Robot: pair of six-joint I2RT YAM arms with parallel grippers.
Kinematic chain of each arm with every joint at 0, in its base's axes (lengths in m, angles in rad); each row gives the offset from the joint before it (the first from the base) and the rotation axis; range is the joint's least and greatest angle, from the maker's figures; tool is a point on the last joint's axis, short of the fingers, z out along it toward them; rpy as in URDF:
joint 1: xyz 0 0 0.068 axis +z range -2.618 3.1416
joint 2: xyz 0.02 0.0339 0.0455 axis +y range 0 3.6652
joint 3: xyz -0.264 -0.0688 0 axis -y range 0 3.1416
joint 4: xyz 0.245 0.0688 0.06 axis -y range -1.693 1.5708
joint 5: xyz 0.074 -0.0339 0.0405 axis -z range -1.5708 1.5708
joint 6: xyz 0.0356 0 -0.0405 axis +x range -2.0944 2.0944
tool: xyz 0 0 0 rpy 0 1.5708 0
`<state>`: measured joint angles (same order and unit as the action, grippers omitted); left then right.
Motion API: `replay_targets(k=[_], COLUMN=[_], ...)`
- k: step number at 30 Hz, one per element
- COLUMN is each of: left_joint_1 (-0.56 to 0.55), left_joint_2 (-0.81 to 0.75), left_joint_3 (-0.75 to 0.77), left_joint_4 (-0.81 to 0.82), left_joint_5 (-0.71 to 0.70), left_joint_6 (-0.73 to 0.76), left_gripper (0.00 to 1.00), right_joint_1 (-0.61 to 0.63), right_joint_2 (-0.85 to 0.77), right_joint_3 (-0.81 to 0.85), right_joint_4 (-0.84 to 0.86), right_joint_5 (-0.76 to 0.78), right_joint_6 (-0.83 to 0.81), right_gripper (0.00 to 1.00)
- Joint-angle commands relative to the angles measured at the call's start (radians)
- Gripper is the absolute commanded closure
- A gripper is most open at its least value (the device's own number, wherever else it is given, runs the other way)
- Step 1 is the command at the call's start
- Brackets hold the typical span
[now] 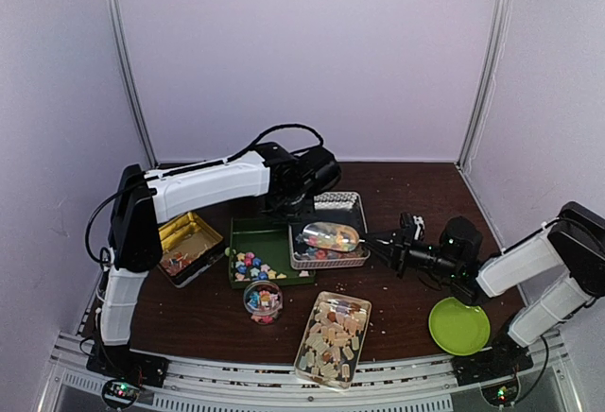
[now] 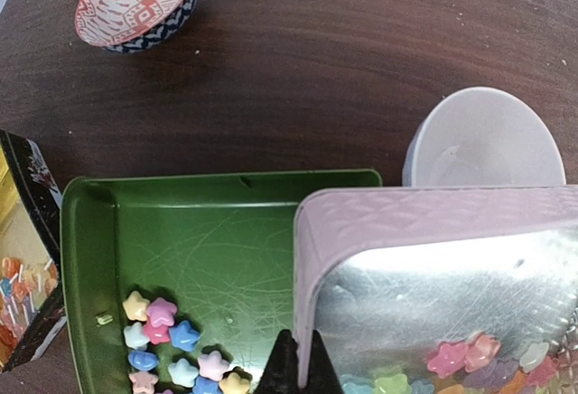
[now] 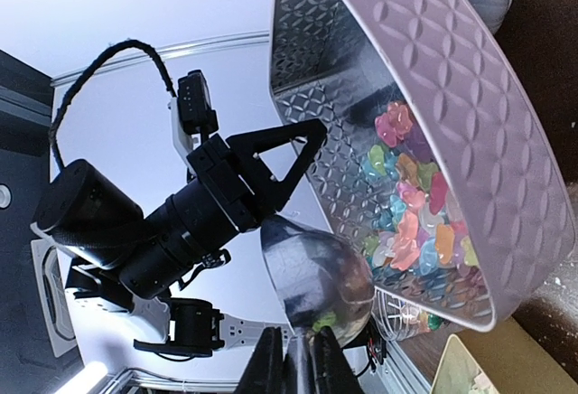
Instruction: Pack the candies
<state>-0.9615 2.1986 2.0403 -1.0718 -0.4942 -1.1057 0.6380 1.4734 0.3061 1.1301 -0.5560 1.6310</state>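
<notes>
The top external view looks steeply down from above and behind the arm bases [image 1: 118,369], taking in the whole bench [image 1: 406,195]. The left wrist view hangs close over the green tray [image 2: 226,240] and pink tray [image 2: 406,213]. The right wrist view, apparently rolled sideways, shares that pink tray and its candies [image 3: 406,204].

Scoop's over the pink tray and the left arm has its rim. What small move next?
Probably ease the scoop up and away from the star candies. They lie gathered at one end of the pink tray, the left fingers pinch its rim, and the right fingers are shut on the scoop's handle. The scoop already holds some.
</notes>
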Motion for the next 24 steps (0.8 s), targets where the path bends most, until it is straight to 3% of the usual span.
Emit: replay_targets(k=[1, 8, 16, 24], left_joint_1=[0.021, 0.024, -0.006, -0.028], left_joint_2=[-0.071, -0.072, 0.027, 0.12], left_joint_3=[0.051, 0.057, 0.188, 0.271], left_joint_4=[0.011, 0.01, 0.01, 0.043], left_joint_5=[-0.009, 0.027, 0.13, 0.215], left_joint_6=[-0.014, -0.006, 0.032, 0.039], left_gripper=[1.0, 1.0, 1.0, 1.0], right_joint_1=[-0.006, -0.008, -0.019, -0.029], right_joint_2=[-0.097, -0.313, -0.634, -0.796], right_joint_3=[-0.043, -0.11, -0.08, -0.092], right_joint_4=[0.011, -0.151, -0.567, -0.704], right_joint_5=[0.02, 0.082, 0.164, 0.19], right_joint_6=[-0.001, -0.036, -0.138, -0.149], right_gripper=[1.0, 1.0, 1.0, 1.0])
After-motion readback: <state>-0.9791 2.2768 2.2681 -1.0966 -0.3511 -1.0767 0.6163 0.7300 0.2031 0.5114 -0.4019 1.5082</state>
